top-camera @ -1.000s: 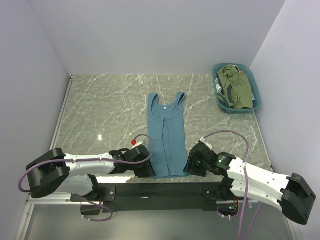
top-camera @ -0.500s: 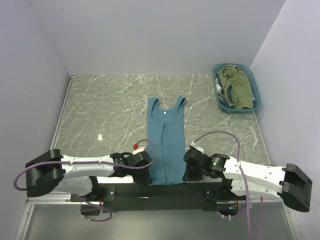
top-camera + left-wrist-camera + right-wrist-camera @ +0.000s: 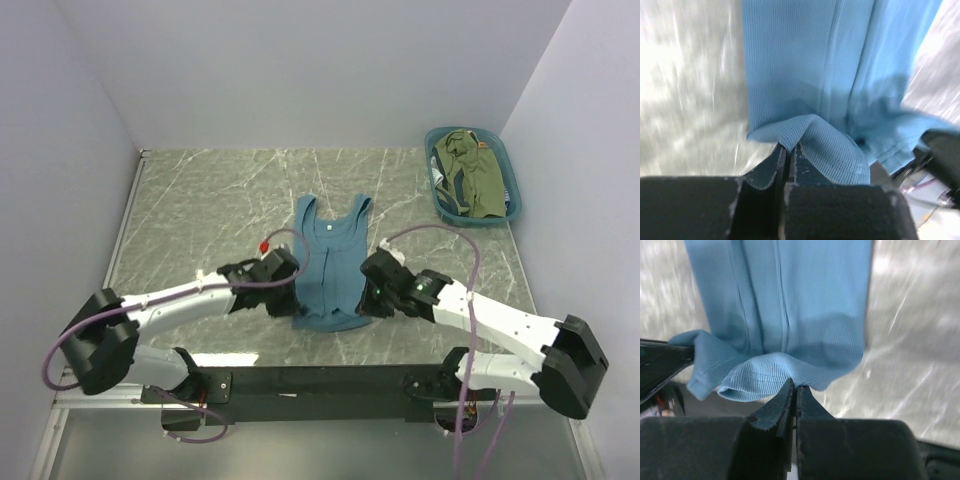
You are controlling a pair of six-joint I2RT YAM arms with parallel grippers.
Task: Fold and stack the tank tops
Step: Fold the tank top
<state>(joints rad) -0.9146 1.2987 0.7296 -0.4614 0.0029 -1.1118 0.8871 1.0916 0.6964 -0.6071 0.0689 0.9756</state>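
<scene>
Table blurred; teal top hem hidden between left fingers.

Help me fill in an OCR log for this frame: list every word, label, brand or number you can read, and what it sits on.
No text can be read in any view.
On the teal tank top: a small white neck tag, too small to read.
On the olive-green top in the basket: a speck of orange graphic, no letters legible.
Wrist views: plain ribbed cloth, no print.

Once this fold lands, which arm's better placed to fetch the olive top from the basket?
Right. Basket sits far right, on the right claw's side; left claw is across the teal top. Both pinch its hem.
</scene>
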